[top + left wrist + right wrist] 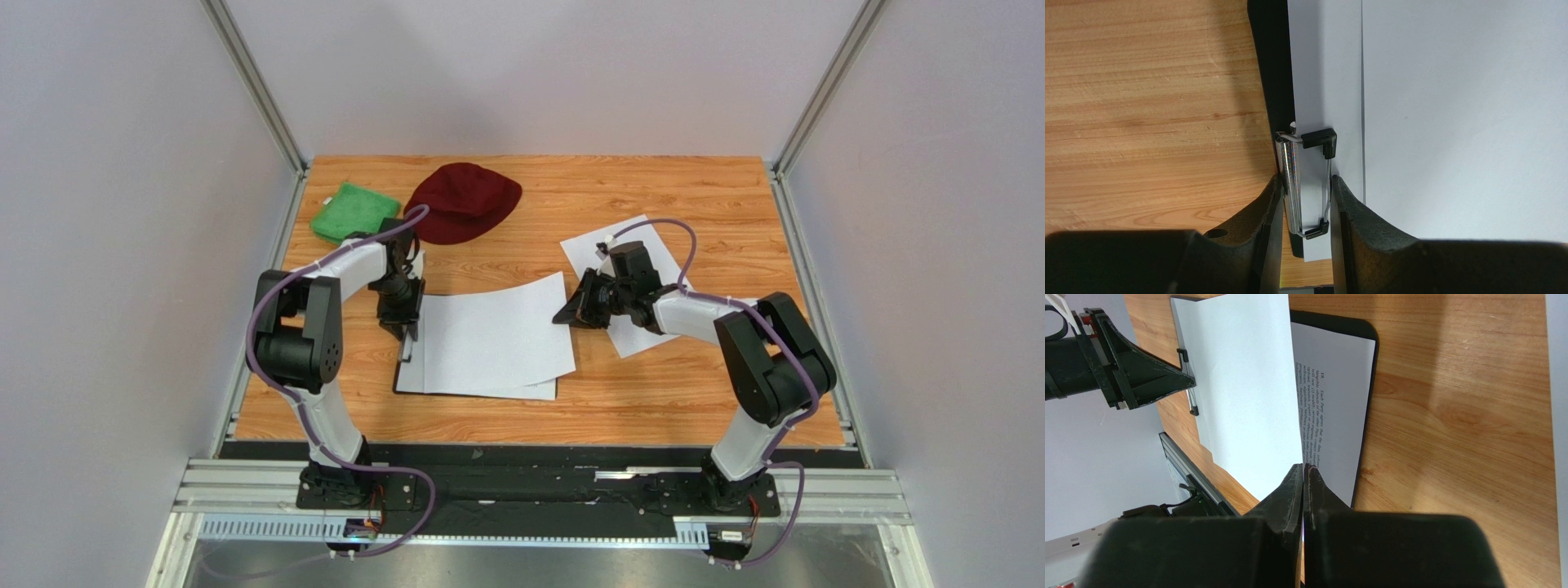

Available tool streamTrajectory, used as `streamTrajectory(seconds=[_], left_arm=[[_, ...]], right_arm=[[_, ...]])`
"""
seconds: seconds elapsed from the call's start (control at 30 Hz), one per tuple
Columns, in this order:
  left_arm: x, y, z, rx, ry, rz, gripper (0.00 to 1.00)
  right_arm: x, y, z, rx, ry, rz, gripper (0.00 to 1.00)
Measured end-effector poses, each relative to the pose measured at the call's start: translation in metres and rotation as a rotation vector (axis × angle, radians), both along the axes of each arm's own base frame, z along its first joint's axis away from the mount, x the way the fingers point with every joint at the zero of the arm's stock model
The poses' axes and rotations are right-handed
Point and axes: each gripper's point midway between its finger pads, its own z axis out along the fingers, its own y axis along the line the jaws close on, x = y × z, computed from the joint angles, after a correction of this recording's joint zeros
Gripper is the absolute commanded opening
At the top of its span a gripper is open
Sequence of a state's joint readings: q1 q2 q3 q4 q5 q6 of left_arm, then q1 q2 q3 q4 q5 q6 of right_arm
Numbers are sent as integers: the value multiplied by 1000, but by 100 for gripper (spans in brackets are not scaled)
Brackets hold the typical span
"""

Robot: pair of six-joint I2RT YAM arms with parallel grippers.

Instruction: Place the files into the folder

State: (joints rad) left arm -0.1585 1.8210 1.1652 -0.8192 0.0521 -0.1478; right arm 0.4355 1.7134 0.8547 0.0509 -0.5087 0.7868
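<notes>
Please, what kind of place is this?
Probably a robotics lab test cell: a wooden table, fenced by plain grey walls on an aluminium frame, with two robot arms bolted at its edge.

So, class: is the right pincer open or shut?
Shut. The right pincer has its fingers pressed together, nipping the top sheet at its edge.

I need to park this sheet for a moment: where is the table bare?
Bare wood: the far strip between the cap and the right-hand sheet; the near strip between the folder and the table edge. Crowded mid-table: left gripper pinches the clip, right gripper holds the top sheet.
</notes>
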Motion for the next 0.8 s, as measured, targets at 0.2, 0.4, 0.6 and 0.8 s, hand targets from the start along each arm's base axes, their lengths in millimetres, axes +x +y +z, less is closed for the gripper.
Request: streamTrajectory(seconds=[0.2, 0.4, 0.6, 0.8], left_arm=[[-1, -1, 0, 0, 4, 3, 0], [-2, -7, 1, -37, 10, 1, 0], [-5, -17, 2, -103, 8, -5, 0], [-5, -20, 3, -171, -5, 15, 0]], right_arm=[[4, -3, -2, -14, 11, -45, 0], [6, -5, -5, -26, 12, -68, 0], [9, -8, -7, -46, 6, -84, 0], [11, -11, -11, -70, -6, -92, 0]])
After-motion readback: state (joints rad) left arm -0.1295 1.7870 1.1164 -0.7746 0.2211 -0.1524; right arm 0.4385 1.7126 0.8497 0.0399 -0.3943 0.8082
